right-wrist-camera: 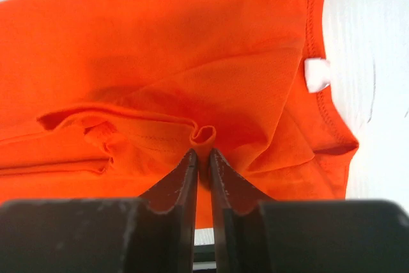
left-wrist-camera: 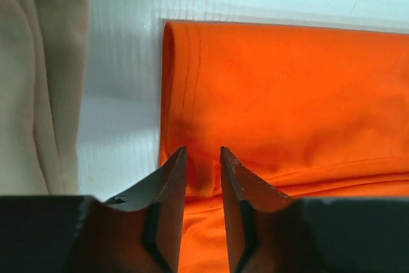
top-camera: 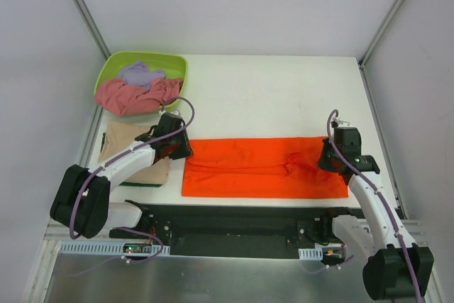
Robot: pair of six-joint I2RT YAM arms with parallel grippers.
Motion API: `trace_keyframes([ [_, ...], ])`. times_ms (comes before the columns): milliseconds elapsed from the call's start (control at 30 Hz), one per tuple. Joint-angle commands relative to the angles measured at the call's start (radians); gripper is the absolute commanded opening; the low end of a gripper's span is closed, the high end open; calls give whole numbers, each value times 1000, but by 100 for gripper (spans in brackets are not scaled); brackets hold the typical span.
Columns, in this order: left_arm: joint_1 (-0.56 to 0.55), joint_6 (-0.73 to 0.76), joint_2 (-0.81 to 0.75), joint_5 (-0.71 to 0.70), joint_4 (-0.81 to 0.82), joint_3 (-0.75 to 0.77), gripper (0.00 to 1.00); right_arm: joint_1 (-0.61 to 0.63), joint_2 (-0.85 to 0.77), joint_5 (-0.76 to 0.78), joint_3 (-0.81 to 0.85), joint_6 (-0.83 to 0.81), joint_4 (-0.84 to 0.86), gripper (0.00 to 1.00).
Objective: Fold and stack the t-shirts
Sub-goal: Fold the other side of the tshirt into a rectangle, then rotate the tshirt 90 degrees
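Top external counts four shirts: orange shirt (top-camera: 262, 168) flat at the table's (top-camera: 284, 97) 6 o'clock, tan shirt (top-camera: 124, 143) at 8, pink shirt (top-camera: 131, 97) and lavender shirt (top-camera: 140, 74) heaped in one green tub (top-camera: 113, 65) at 10. White table, grey walls (top-camera: 241, 5). Nearly closed, the right gripper (right-wrist-camera: 202, 153) pinches an orange fold. Narrowly parted, the left gripper (left-wrist-camera: 203, 151) sits at the orange shirt's 9 o'clock edge; grasp unclear.

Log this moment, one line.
step: folding orange t-shirt | left gripper: left end, grip unclear | right gripper: shut on fold, right end | tan t-shirt: folded | pink t-shirt, lavender t-shirt: in green tub
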Motion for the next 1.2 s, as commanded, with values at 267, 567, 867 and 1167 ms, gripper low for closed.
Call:
trace_keyframes([
  [267,-5,-32,-218,49,7,-25,99,-4,-295,-101,-43,111,-24,96],
  [567,-58,-21,-97,131,50,79,99,-4,-144,-448,-69,223,171,96],
  [867,-88,-36,135,168,105,118,99,19,140,-676,-184,355,512,96],
  [1167,-87,-46,201,118,114,90,99,18,340,-527,-181,295,409,96],
])
